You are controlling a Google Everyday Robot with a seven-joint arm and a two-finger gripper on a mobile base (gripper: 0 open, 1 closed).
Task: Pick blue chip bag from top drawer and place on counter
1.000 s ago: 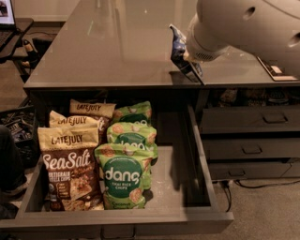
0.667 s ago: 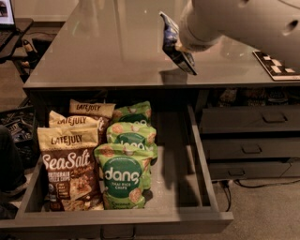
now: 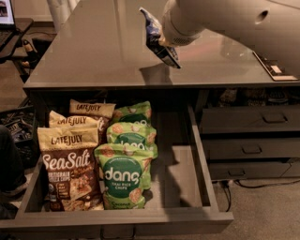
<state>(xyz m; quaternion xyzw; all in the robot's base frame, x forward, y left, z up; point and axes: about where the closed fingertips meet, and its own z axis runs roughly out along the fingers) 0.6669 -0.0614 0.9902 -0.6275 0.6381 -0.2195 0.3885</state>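
The blue chip bag (image 3: pixel 157 40) hangs in the air over the counter (image 3: pixel 98 51), near its front edge, casting a shadow on the glossy top. My gripper (image 3: pixel 165 43) is at the end of the pale arm coming in from the upper right and is shut on the bag's right side; the arm mostly hides the fingers. The top drawer (image 3: pixel 202 178) stands pulled open below the counter. It holds green dang bags (image 3: pixel 124 176) and brown Late July bags (image 3: pixel 70 164) on its left half; the pale floor on its right half is bare.
Narrower grey drawers with handles (image 3: pixel 251 126) are shut at the right under the counter. A black-and-white checkered board (image 3: pixel 274 69) lies on the counter's right side. A laptop (image 3: pixel 7 13) and dark clutter (image 3: pixel 18 126) stand at the left. A cable (image 3: pixel 243 183) lies on the floor.
My arm has moved left and farther over the counter, carrying the blue chip bag with it. The drawer and its bags have not moved.
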